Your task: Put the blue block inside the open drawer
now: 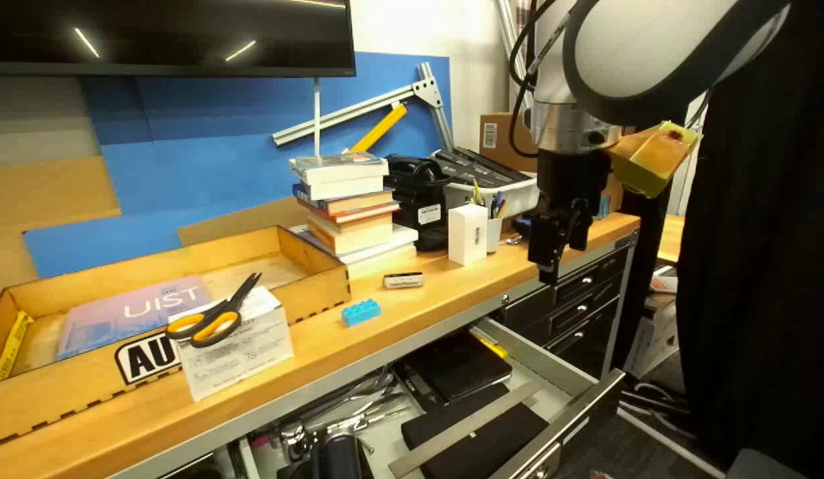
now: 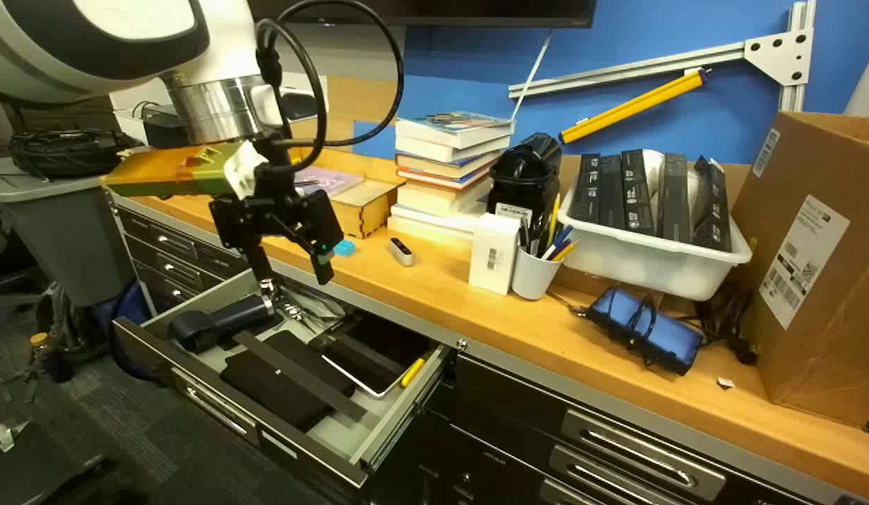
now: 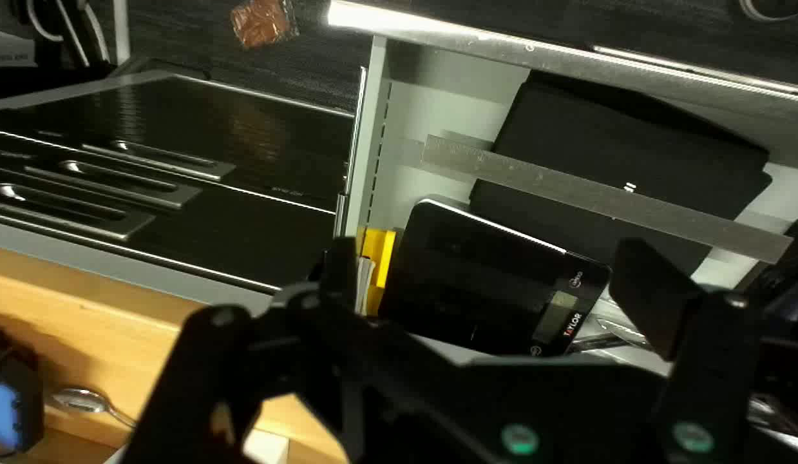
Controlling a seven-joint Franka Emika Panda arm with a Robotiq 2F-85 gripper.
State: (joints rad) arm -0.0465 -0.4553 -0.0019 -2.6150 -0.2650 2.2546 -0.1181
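Presently, the hand [image 2: 294, 272] stands wide. Both exterior views show the blue block [image 1: 362, 313] on the tabletop [image 1: 445, 286], left of a whitish device [image 1: 403, 281]; only the wrist view shows TAYLOR lettering [image 3: 572, 325] inside the open drawer [image 3: 444, 116].

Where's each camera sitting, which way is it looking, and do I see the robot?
An exterior view: high, near the wooden tray, facing slantwise across the bench; arm and fingers show.
An exterior view: high, near the cardboard box, slanting the opposite way; arm and fingers show.
Wrist view: on the arm, facing down into the open drawer; fingers show.
Both exterior views share the blue block, books and open drawer.
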